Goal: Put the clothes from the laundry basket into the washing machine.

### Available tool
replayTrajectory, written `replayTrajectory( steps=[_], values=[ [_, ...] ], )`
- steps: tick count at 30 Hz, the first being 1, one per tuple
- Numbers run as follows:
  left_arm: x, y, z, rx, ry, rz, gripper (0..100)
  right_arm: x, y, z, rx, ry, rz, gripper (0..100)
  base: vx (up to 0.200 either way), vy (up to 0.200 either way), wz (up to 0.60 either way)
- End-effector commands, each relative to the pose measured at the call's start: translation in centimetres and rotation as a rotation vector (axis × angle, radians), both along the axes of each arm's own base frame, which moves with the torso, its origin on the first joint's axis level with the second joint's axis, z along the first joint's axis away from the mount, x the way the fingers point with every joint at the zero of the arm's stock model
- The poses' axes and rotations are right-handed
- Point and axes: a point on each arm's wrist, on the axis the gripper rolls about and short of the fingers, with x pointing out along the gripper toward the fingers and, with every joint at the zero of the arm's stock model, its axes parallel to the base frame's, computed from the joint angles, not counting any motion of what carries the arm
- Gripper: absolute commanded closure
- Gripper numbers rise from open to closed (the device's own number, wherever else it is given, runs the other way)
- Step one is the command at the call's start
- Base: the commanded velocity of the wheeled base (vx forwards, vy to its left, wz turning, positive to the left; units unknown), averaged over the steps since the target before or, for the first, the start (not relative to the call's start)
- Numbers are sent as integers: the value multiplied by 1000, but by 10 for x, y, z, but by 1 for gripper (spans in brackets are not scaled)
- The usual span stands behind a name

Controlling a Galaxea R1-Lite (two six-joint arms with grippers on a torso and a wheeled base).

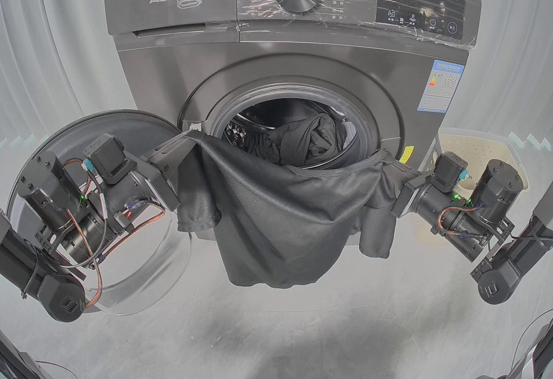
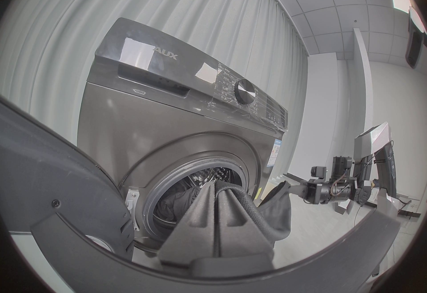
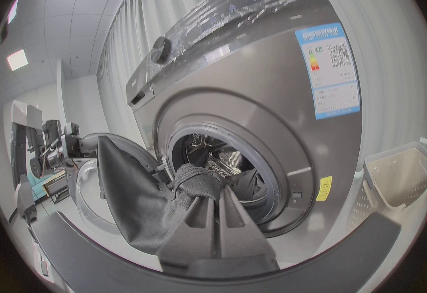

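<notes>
A dark grey T-shirt (image 1: 276, 219) hangs stretched between my two grippers, just in front of the washing machine (image 1: 173, 63) and its round opening. My left gripper (image 1: 187, 138) is shut on one corner of the T-shirt (image 2: 249, 209) at the left of the opening. At the right of the opening my right gripper (image 1: 391, 164) is shut on the other corner of the T-shirt (image 3: 133, 200). More dark clothes (image 1: 305, 138) lie inside the drum. The cream laundry basket (image 1: 489, 150) stands on the floor to the right of the machine.
The machine's round door (image 1: 115, 132) stands swung open to the left, behind my left arm. Grey curtains hang behind the machine. Bare grey floor lies in front of it.
</notes>
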Motion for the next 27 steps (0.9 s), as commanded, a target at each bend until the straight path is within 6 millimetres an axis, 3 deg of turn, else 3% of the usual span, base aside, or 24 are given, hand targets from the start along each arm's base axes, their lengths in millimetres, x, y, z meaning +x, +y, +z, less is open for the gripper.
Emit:
replayTrajectory(
  steps=[1,15,27],
  values=[
    [-2,5,-1,2,7,11,100,-9,-3,20,36,-59,4,100,0,0,0],
    [2,11,-1,4,5,41,100,-13,-6,60,111,-186,-26,100,0,0,0],
    [8,21,7,-9,-29,80,100,-8,-19,61,107,-194,-72,100,0,0,0]
  ],
)
